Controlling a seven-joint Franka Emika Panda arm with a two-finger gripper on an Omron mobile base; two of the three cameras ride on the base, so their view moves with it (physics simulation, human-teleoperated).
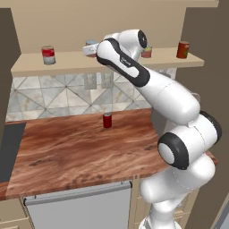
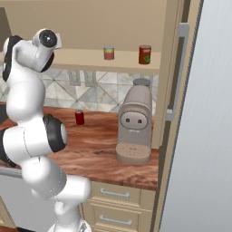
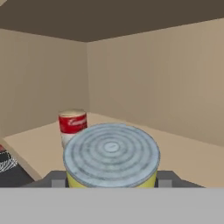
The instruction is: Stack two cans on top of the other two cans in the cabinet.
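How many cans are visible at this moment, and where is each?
5. On the cabinet shelf: a white-banded red can far left, a mixed-label can and an orange-red can right. A grey-lidded yellow can sits between the fingers. A crimson can stands on the counter. The arm may hide others.

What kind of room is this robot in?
It looks like a kitchen. There's a wooden counter with a tiled wall behind it, a coffee machine standing on the counter, and a cabinet up on the wall with cans of food like this red one.
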